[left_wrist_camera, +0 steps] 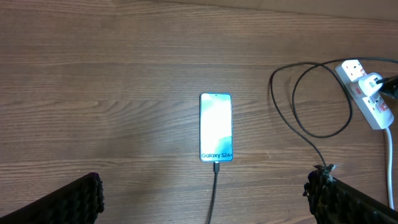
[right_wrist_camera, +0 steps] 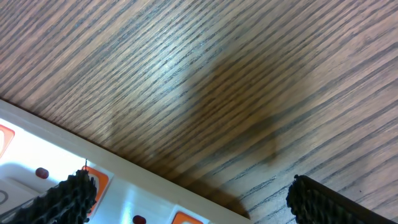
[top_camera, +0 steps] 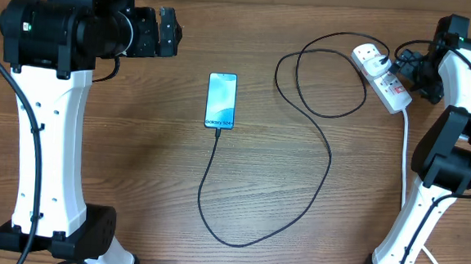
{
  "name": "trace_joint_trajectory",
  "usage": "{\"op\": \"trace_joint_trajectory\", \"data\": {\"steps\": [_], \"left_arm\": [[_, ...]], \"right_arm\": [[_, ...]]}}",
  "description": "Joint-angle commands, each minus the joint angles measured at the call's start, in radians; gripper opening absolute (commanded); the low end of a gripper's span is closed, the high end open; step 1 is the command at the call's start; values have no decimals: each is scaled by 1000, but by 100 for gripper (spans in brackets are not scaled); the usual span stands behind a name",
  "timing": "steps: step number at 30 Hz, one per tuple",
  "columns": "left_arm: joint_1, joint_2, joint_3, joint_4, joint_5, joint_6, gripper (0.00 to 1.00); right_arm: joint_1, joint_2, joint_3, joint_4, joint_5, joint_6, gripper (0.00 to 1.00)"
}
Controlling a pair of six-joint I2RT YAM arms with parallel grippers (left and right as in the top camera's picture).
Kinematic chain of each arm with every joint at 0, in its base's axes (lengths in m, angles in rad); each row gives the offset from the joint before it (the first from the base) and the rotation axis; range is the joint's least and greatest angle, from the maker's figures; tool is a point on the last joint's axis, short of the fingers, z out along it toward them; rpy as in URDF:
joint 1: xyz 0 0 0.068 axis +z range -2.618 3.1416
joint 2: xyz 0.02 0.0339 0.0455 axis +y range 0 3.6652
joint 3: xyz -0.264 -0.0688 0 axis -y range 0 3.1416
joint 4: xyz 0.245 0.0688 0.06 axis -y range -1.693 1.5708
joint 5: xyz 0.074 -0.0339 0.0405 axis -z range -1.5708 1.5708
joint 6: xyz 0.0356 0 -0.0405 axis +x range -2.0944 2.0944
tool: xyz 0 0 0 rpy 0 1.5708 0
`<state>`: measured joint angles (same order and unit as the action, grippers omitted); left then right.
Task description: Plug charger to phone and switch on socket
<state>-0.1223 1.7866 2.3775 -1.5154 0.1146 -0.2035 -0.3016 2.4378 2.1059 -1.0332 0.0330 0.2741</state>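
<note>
The phone [top_camera: 221,100] is lying face up around the middle of the table [top_camera: 135,159], its blue-teal screen glowing and its "Galaxy" end pointing toward the near edge. The charger [top_camera: 328,166] is meeting that near end with its small connector. From there it is curving toward the near edge, sweeping back up the right side and looping before its white plug [top_camera: 371,57], which is sitting in the power strip [top_camera: 392,91]. The strip is lying slanted near the far right corner, its thick white cord [top_camera: 404,159] trailing toward the near edge. The left gripper [top_camera: 176,30] is hanging over the far left part of the table, well apart from the phone, fingers spread wide and holding nothing. The right gripper [top_camera: 405,70] is hovering just above the strip, jaws likewise wide apart and empty.
</note>
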Motion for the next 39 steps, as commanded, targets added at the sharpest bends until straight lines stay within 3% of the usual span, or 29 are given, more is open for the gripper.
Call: {"op": "trace_joint_trajectory", "data": {"steps": [1,30,39], "left_arm": [[4,8,0,1,-14,-3,100],[4,8,0,1,-14,-3,100],[4,8,0,1,-14,-3,100]], "right_arm": [[13,23,-13,-26,-21,-22,100],[16,23,-12,-32,-80,-70,100],[11,-69,22,-152,-80,-62,100]]}}
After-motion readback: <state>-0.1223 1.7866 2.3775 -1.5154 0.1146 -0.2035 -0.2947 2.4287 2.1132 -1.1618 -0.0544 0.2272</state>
